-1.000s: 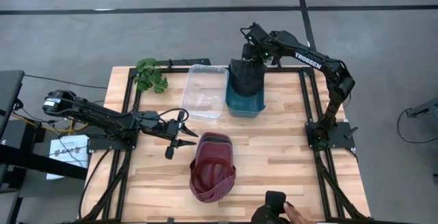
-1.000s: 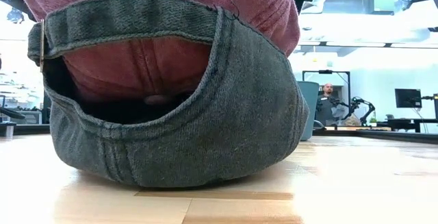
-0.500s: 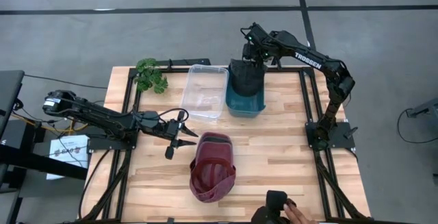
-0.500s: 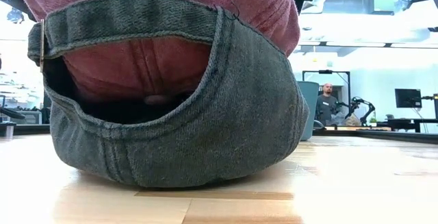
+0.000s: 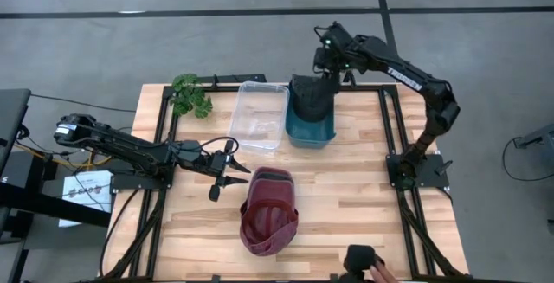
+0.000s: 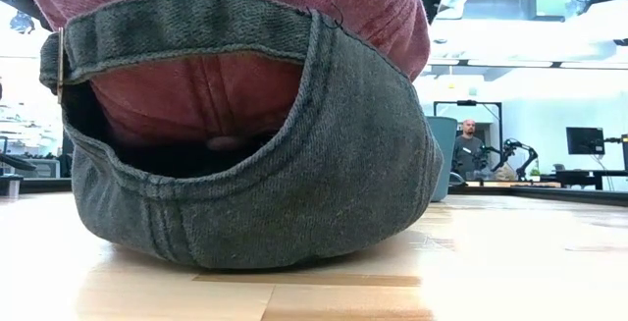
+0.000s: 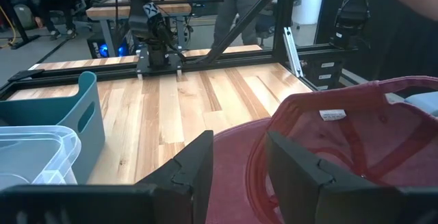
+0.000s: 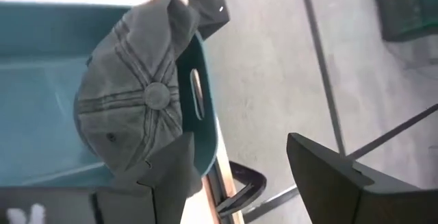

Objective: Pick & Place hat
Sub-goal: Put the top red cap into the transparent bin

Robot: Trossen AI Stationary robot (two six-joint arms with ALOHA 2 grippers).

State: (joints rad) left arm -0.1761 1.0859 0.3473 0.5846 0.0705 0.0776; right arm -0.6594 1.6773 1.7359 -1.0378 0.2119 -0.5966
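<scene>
A red hat (image 5: 268, 212) lies crown down in a grey hat on the wooden table, its opening up; they fill the low view (image 6: 245, 115). My left gripper (image 5: 232, 173) stands open just left of the red hat (image 7: 342, 135), fingers level and apart from it. Another grey hat (image 8: 133, 94) lies inside the teal bin (image 5: 310, 114), leaning against the bin's wall. My right gripper (image 8: 246, 176) hangs open above the bin's far end (image 5: 329, 62), with nothing between its fingers.
A clear plastic bin (image 5: 260, 114) stands left of the teal bin. A green plant (image 5: 190, 94) sits at the far left corner. A person's hand with a black object (image 5: 365, 261) shows at the table's near edge. Bare wood lies right of the red hat.
My right gripper has risen from the teal bin and drawn a little toward the table's right edge; the grey hat stays in the bin. The hand at the near edge has shifted slightly right.
</scene>
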